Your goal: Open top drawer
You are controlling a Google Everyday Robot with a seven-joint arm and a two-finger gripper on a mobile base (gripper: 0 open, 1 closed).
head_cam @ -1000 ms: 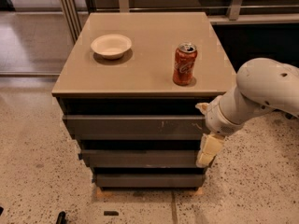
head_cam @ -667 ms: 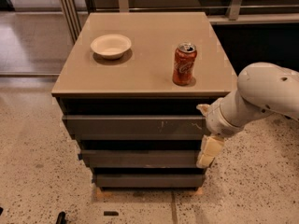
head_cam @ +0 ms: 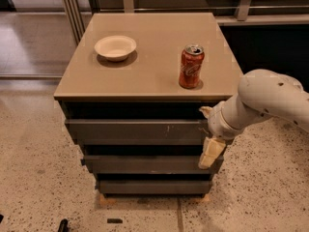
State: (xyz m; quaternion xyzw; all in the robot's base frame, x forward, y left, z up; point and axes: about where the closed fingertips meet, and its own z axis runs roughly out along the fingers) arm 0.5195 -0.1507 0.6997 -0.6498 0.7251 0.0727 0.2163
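Observation:
The top drawer (head_cam: pixel 137 129) is the widest dark grey front under the tan cabinet top, with small pale scratches right of centre. It sits slightly forward of the shadowed gap above it. My gripper (head_cam: pixel 208 132) is at the drawer's right end, on the white arm coming in from the right. It is open. One pale finger (head_cam: pixel 205 111) sits at the drawer front's upper edge. The other finger (head_cam: pixel 211 152) hangs below its lower edge, over the middle drawer (head_cam: pixel 145 164).
A red soda can (head_cam: pixel 191 66) stands on the cabinet top (head_cam: pixel 145 76) near the front right, just above my gripper. A white bowl (head_cam: pixel 115 47) sits at the back left. The bottom drawer (head_cam: pixel 149 186) is narrowest. Speckled floor surrounds the cabinet.
My gripper has shifted very slightly to the left against the drawer's right end. The drawer, can and bowl have not moved.

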